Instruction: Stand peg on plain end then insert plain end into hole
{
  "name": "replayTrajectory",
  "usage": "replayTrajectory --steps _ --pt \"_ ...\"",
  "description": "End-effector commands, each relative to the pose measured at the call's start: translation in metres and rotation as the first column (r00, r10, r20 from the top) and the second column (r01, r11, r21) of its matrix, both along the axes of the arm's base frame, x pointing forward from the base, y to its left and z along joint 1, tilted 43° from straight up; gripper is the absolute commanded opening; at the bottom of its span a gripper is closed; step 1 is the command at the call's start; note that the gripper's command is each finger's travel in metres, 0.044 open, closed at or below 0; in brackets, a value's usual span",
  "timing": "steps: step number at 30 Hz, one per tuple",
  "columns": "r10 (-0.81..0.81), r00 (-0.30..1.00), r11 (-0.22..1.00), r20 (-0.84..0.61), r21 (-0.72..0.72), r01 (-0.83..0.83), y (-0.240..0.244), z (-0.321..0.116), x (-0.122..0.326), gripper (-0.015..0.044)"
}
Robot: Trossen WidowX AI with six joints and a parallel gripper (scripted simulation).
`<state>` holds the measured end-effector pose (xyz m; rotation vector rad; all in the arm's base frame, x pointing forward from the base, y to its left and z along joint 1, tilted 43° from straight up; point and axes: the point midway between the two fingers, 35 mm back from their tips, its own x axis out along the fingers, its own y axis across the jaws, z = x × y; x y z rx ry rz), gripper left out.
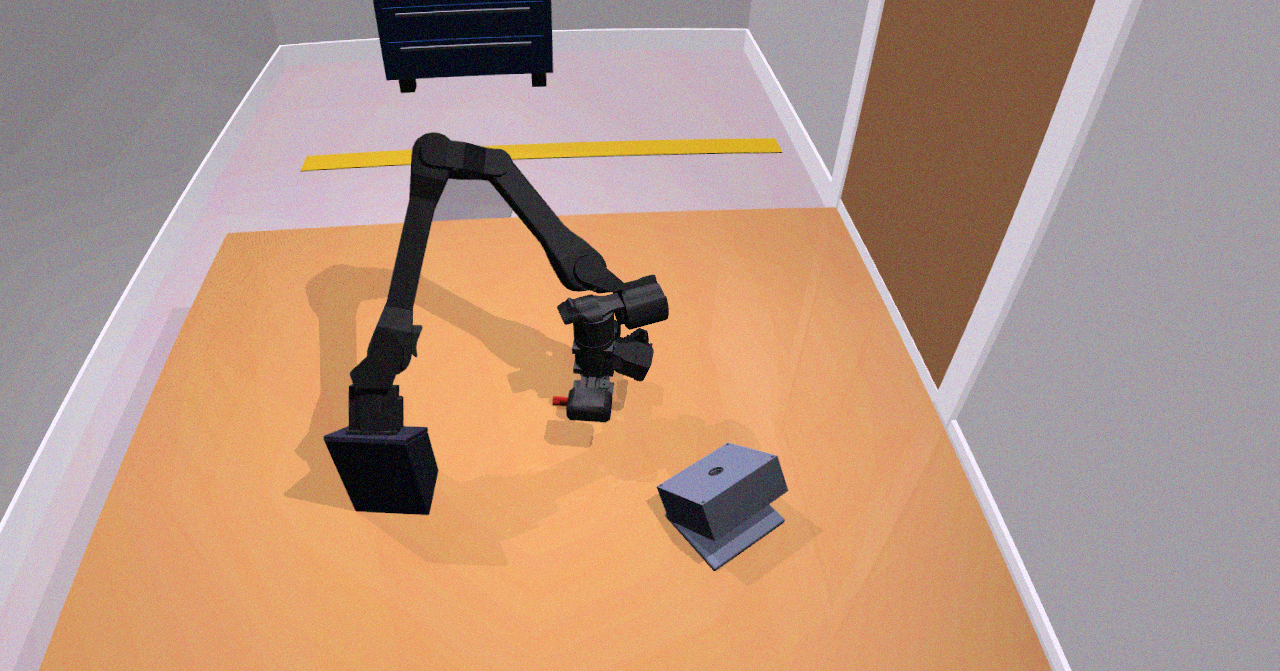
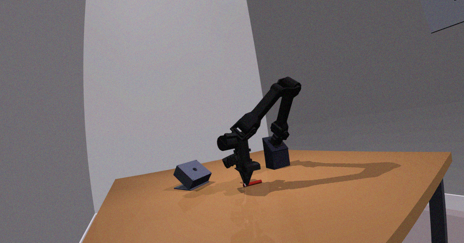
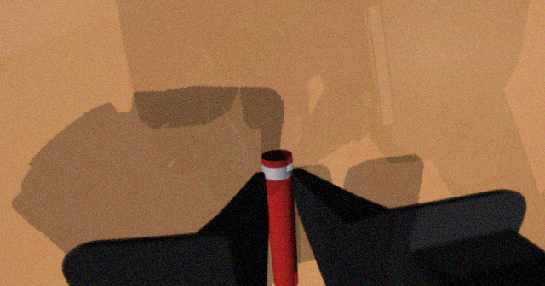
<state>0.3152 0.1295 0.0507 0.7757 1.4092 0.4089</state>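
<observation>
The red peg (image 1: 559,401) (image 2: 256,182) (image 3: 282,222) lies on its side, level, low at the table top. Its white band is at the end facing the top of the wrist view. My gripper (image 2: 246,185) (image 3: 278,179) points down and is shut on the peg near the banded end, one finger on each side. In the top view the gripper's body hides the banded end and the fingertips. The sloped panel (image 1: 751,472) (image 2: 201,170) is a grey-blue block on a foot plate, apart from the gripper, with one empty hole (image 1: 716,471) (image 2: 194,169) in its tilted upper face.
The wooden table (image 1: 447,613) (image 2: 324,209) carries the arm's dark base block (image 1: 384,474) (image 2: 277,159), left of the panel in the top view. A wall with a brown door (image 1: 966,130) runs along the table's right side there. A dark drawer cabinet (image 1: 465,27) stands beyond the table.
</observation>
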Motion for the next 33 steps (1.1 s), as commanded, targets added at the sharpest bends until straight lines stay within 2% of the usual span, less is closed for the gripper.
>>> replayTrajectory --steps 1,33 --pt "-0.021 1.0 1.0 0.021 -0.009 0.021 -0.001 0.002 -0.001 0.0049" --pt "-0.209 0.952 0.974 0.224 -0.037 0.223 -0.01 0.015 -0.017 0.0049"
